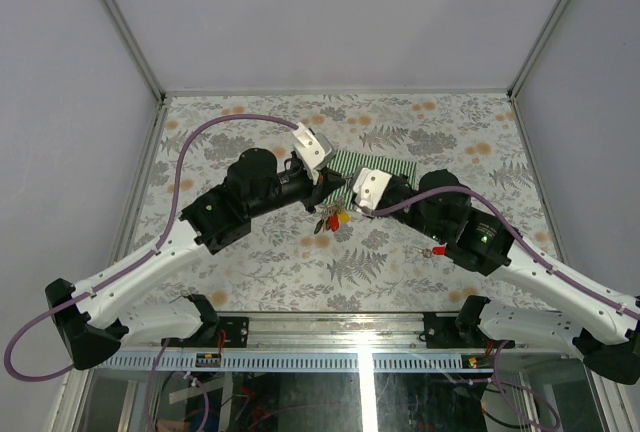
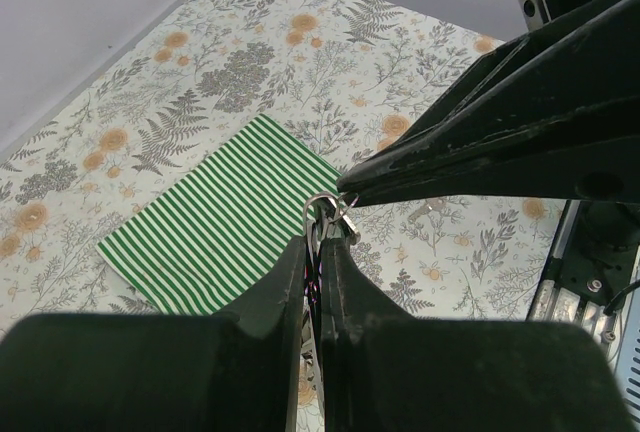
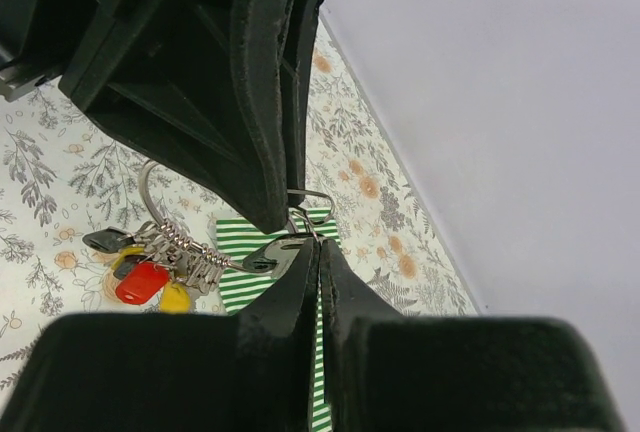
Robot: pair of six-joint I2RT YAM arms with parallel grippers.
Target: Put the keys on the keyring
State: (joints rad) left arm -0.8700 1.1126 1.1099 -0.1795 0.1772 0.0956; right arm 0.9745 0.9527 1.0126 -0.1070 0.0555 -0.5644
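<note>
Right wrist view: nearest, the right pincer is nipped narrow on the metal end of the keyring. Just beyond, the left pincer clamps the ring's wire above the striped cloth.

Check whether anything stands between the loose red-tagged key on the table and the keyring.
Nothing visible lies between them. The red-tagged key sits on the table beside the right arm; the keyring hangs to its left, pinched by the left gripper and right gripper, both shut.
</note>
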